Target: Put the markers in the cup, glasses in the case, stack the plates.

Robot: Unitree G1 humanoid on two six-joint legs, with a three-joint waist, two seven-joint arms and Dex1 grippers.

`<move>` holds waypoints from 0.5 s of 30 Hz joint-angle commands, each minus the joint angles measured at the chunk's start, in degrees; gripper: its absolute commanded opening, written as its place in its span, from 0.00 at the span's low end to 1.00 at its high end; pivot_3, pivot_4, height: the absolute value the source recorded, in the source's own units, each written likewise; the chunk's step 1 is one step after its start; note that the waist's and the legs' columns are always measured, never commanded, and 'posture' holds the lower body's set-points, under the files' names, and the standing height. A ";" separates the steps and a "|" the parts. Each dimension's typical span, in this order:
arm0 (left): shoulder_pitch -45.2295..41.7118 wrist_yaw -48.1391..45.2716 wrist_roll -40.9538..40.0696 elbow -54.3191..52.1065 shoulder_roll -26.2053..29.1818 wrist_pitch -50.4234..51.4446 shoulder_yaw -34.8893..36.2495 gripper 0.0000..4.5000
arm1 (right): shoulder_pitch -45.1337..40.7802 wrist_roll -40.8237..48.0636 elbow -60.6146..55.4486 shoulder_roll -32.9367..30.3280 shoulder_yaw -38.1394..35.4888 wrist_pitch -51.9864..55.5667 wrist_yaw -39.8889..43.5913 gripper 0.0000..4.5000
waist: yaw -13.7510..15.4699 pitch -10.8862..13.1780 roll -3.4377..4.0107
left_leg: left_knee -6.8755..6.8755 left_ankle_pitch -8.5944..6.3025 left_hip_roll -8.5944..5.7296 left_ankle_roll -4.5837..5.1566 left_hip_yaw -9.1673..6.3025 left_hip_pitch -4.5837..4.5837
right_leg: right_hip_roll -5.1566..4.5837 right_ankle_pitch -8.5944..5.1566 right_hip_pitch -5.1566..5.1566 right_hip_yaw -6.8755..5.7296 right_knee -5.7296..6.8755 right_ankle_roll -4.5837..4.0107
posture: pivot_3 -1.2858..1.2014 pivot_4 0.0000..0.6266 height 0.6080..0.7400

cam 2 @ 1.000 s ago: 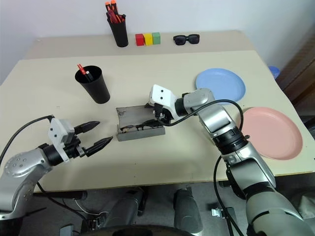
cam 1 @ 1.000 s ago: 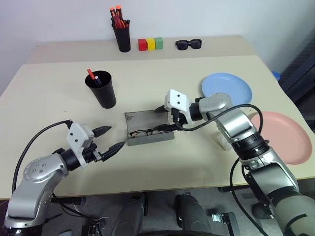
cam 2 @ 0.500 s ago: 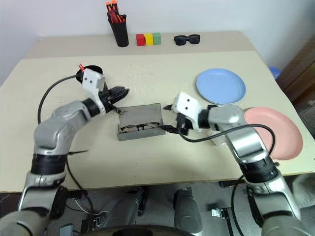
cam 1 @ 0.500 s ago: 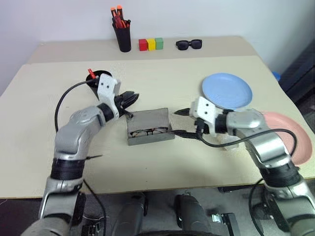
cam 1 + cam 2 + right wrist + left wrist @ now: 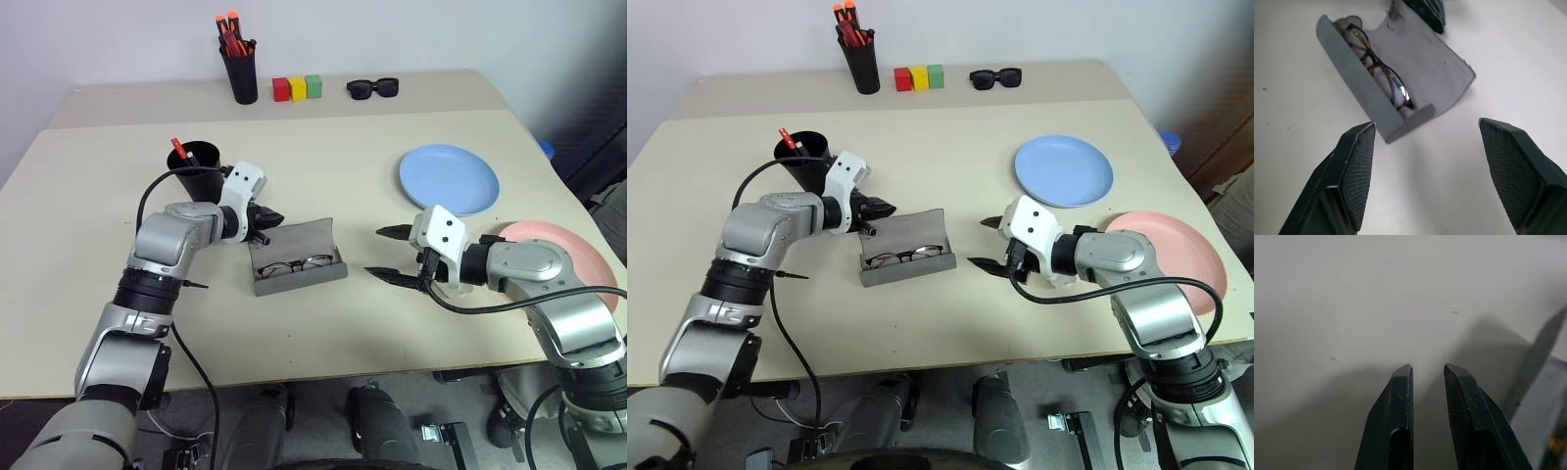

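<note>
— Swung in from the near edge of the table (image 5: 343, 137), that left gripper (image 5: 272, 218), and now still moving at the back left corner of the case (image 5: 294, 241). Right gripper (image 5: 377, 252) backed off to the right of it, well clear.

— Noted. Holding anything on the left?

— Nothing. Fingers pinched almost together, just a sliver of gap, bare tabletop beyond them in the wrist view. Touching the lid or only beside it? Cannot tell.

— And the right?

— Spread wide, empty, pointed back at the case from a short way off.

— Glasses?

— Already inside. Thin dark wire frame (mottled brown up close), round clear lenses, lying lengthwise in the lower half: glasses (image 5: 297, 264). Grey felt-like shell, darker within, lid tipped back and still open.

— Markers?

— Standing in the cup (image 5: 193, 177), wide, black and tapered, just behind the left wrist. Red tip of one of the markers (image 5: 177, 146) poking above the rim; hard to make out the other.

— Plates?

— Not stacked. Light blue plate (image 5: 449, 179) flat on the far right; salmon pink plate (image 5: 1190, 255) nearer, partly under the right forearm. Apart, side by side, both bare.
</note>
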 commanded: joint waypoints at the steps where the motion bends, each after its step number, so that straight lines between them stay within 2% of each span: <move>1: 2.11 -3.33 -0.24 -5.53 2.37 -1.24 -0.19 0.22 | -0.69 0.39 -0.59 -0.47 -1.05 -1.55 -0.58 0.76 | 0.07 0.00 0.00 | 0.00 0.00 0.00 0.00 0.00 0.00 | 0.00 0.00 0.00 0.00 0.00 0.00 | 0.52 0.24 1.00; 10: 16.10 -10.32 -2.63 -22.18 7.43 -10.06 2.46 0.22 | -2.19 -0.51 4.01 -0.47 0.33 -3.50 -0.39 0.76 | 0.16 0.00 0.01 | -0.01 0.00 0.01 0.00 0.00 0.00 | -0.07 -0.09 0.01 0.04 -0.03 -0.19 | 0.52 0.24 1.00; 15: 23.55 -11.50 -2.58 -27.41 8.67 -14.44 2.72 0.22 | -4.36 -2.83 8.89 0.38 0.83 -5.11 -2.48 0.76 | 0.21 0.00 0.01 | 0.00 -0.01 0.00 0.00 -0.01 0.00 | -0.11 -0.12 0.01 0.06 -0.05 -0.26 | 0.52 0.24 1.00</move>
